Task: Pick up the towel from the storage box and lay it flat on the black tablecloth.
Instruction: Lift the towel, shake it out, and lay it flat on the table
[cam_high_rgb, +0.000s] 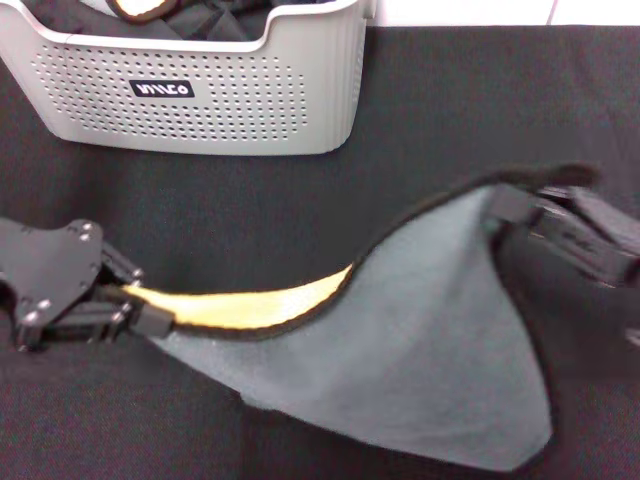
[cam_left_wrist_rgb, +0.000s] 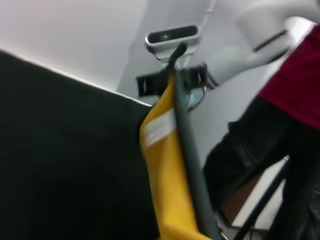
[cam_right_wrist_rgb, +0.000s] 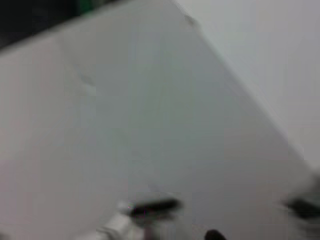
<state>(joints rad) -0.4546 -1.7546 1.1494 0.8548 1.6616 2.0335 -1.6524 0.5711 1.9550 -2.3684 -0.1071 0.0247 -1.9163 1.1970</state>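
The towel is stretched between both grippers above the black tablecloth, grey-green face up, with its lower part sagging toward the front edge. A strip of its yellow face shows along the black-edged rim near my left gripper, which is shut on that corner. My right gripper is shut on the opposite corner at the right. The left wrist view shows the towel's yellow face with a white label beside the tablecloth. The storage box stands at the back left.
Another yellow, dark-edged cloth lies bunched inside the box. A person in a red top stands beyond the table in the left wrist view. The right wrist view shows only a blurred pale surface.
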